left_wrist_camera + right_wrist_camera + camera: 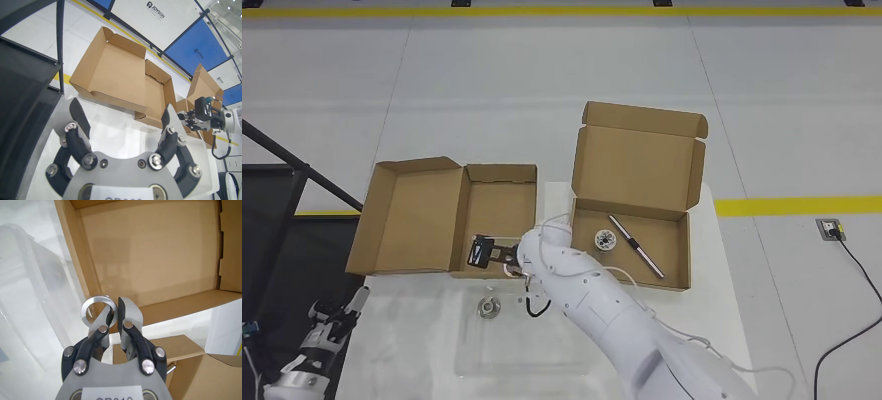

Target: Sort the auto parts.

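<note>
My right gripper [114, 310] is shut on the rim of a silver metal ring [98, 311]. It holds the ring above the front wall of the left cardboard box [151, 249], whose floor is bare. From above, this gripper [481, 252] sits at that box's [497, 205] front edge. The right cardboard box [672, 225] holds a thin metal rod [635, 245] and a round metal part [604, 239]. Another round part [487, 307] lies in the clear tray [472, 350]. My left gripper [121, 111] is open with nothing in it, low at the table's left side [334, 328].
Both boxes have their lids folded open, the left one's [407, 215] flat to the left and the right one's [642, 160] standing at the back. A black frame rack [272, 200] stands left of the table. The white tabletop [402, 320] lies between the tray and my left gripper.
</note>
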Robot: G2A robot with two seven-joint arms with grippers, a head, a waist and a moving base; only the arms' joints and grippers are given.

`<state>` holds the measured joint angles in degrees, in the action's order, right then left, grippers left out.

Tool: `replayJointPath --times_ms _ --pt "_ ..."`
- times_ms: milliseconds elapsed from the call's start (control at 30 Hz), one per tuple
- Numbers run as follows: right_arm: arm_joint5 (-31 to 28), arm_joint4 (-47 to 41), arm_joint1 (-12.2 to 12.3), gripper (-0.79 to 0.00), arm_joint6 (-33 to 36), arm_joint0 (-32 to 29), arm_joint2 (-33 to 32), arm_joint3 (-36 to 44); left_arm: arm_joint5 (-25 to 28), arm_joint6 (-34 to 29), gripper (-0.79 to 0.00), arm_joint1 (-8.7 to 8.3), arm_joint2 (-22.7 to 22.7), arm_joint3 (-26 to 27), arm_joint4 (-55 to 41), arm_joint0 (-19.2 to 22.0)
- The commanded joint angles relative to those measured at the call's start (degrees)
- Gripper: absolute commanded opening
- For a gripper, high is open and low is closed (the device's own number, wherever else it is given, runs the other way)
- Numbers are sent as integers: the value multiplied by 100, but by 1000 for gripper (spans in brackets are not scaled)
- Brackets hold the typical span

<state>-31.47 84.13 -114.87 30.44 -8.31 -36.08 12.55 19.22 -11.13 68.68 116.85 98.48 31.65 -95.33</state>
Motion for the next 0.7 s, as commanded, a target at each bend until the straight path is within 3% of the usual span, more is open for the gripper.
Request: replayJointPath --times_ms 0,233,533,567,600,667 --pt "139 -15 3 -785 -93 9 -16 8 -7 1 0 -2 -8 -2 3 1" --pt "755 73 0 -785 -274 -7 -7 -35 -13 -8 0 -9 -29 -13 0 1" --pt "706 -28 -3 -785 -74 -42 -48 -102 -12 8 0 -19 -29 -22 -3 -13" --pt "698 -39 -2 -714 -80 -41 -54 -111 -14 13 0 -20 -31 -26 1 -14" --pt "657 -60 -1 -573 -109 -49 -62 -119 -11 20 0 -21 -35 -33 3 -14" --pt "615 -58 3 -520 -176 -48 -62 -132 -18 29 0 -22 -42 -46 18 -17"
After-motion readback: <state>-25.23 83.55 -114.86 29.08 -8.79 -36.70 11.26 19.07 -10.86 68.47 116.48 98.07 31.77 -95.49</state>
